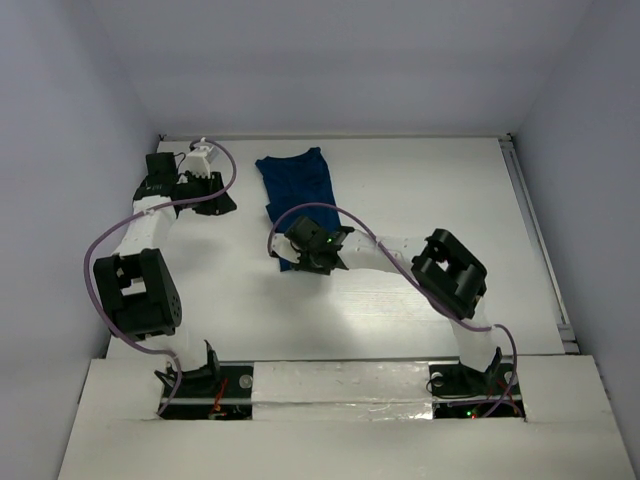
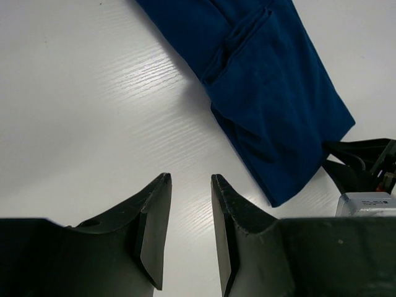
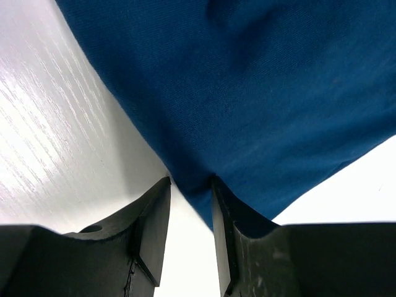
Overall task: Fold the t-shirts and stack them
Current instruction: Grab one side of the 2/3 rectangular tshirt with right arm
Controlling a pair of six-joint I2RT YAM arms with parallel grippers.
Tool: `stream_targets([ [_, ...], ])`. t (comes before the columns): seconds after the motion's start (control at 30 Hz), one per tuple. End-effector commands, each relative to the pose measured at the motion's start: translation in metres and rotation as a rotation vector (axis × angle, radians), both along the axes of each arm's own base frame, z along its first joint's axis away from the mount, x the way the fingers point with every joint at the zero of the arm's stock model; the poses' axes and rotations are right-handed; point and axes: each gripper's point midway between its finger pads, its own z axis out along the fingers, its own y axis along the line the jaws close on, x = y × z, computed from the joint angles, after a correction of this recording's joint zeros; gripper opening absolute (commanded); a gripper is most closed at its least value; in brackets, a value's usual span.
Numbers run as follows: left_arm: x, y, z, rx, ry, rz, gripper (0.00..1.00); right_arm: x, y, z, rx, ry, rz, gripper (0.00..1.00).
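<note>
In the overhead view the left fingers [image 1: 222,200] sit in the upper left of the frame, over bare white worktop [image 1: 420,190]. They are beside the t-shirt [image 1: 295,185] but apart from it. From the left wrist, these fingers [image 2: 154,223] stand slightly parted with nothing between them, and the t-shirt [image 2: 278,93] lies toward the upper right of that frame.

The blue t-shirt is folded into a long, narrow strip at the upper middle of the overhead view, plain side up.

The right fingers [image 1: 298,258] are at the strip's lower end, near the frame's centre. From the right wrist, a corner of the cloth [image 3: 247,80] tapers down between the tips of those fingers [image 3: 151,229]. They are narrowly parted, with worktop [image 3: 49,124] showing in the gap below the cloth, so they are not clenched on it.
</note>
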Motion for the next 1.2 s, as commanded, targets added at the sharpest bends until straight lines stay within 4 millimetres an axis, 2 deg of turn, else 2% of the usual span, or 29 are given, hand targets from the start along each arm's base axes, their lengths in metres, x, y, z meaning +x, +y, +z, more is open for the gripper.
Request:
stream_targets([
  [0.0,0.006,-0.004,0.023,-0.015,-0.067,-0.035,0.29,0.002,0.014,0.028,0.086,-0.023,0.015,0.38],
  [0.17,0.004,-0.004,0.021,-0.014,-0.068,-0.034,0.29,0.002,0.025,0.028,0.095,-0.046,0.019,0.38],
  [0.33,0.001,-0.004,0.029,-0.003,-0.095,-0.031,0.28,0.004,0.033,0.029,0.113,-0.068,0.012,0.39],
  [0.5,-0.001,-0.007,0.036,-0.022,-0.108,-0.037,0.28,0.005,0.04,0.013,0.08,-0.056,0.016,0.39],
  [0.7,-0.002,-0.009,0.034,-0.038,-0.106,-0.042,0.28,0.0,0.044,0.0,0.053,-0.025,0.03,0.36],
  [0.73,-0.002,-0.009,0.033,-0.038,-0.101,-0.041,0.28,-0.001,0.043,-0.003,0.05,-0.019,0.027,0.34],
  [0.77,-0.002,-0.009,0.032,-0.035,-0.101,-0.041,0.28,-0.002,0.042,-0.005,0.045,-0.014,0.022,0.22],
  [0.8,-0.002,-0.009,0.031,-0.034,-0.1,-0.043,0.28,-0.003,0.041,-0.011,0.032,-0.004,0.019,0.16],
  [0.83,-0.002,-0.009,0.031,-0.033,-0.101,-0.044,0.28,-0.005,0.039,-0.014,0.026,0.006,0.019,0.04],
  [0.87,-0.003,-0.009,0.029,-0.033,-0.097,-0.044,0.28,-0.006,0.037,-0.017,0.018,0.014,0.017,0.0],
  [0.97,-0.003,-0.012,0.029,-0.052,-0.096,-0.056,0.28,-0.014,0.031,-0.022,0.01,0.042,0.019,0.0],
  [1.1,0.002,-0.02,0.024,-0.12,-0.081,-0.083,0.29,-0.025,0.023,-0.013,0.031,0.063,0.017,0.0],
  [1.17,0.006,-0.025,0.028,-0.157,-0.081,-0.108,0.29,-0.038,0.02,-0.006,0.046,0.092,0.034,0.0],
])
